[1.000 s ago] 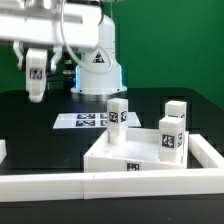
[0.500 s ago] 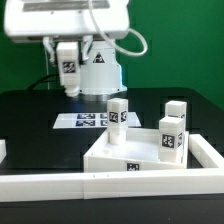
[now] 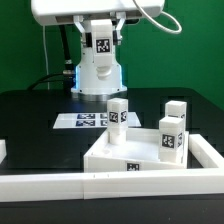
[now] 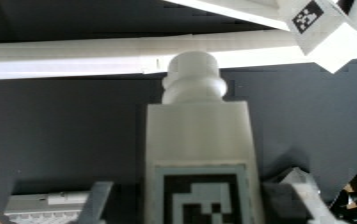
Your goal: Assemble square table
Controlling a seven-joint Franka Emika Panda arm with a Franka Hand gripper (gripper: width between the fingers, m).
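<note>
The square table's white slab (image 3: 125, 151) lies in the corner of the border bars with three tagged legs standing on it: one at the back (image 3: 118, 112), two by the exterior view's right (image 3: 171, 136) (image 3: 177, 110). High above the table, in front of the robot base, my gripper (image 3: 101, 48) is shut on another leg (image 3: 101, 43). In the wrist view that leg (image 4: 200, 135) runs out between my fingers (image 4: 97, 198), its rounded peg (image 4: 196, 70) at the far end. My gripper (image 4: 200, 200) clamps its tagged end. A corner of the slab (image 4: 285, 14) shows beyond.
The marker board (image 3: 84, 121) lies behind the slab on the black table. White border bars run along the front (image 3: 60, 186) and the exterior view's right (image 3: 206, 152); one bar (image 4: 68, 58) crosses the wrist view. The robot base (image 3: 97, 72) stands at the back.
My gripper has carried the leg from the exterior view's upper left across to the middle, in front of the robot base. The slab and its standing legs have not moved.
</note>
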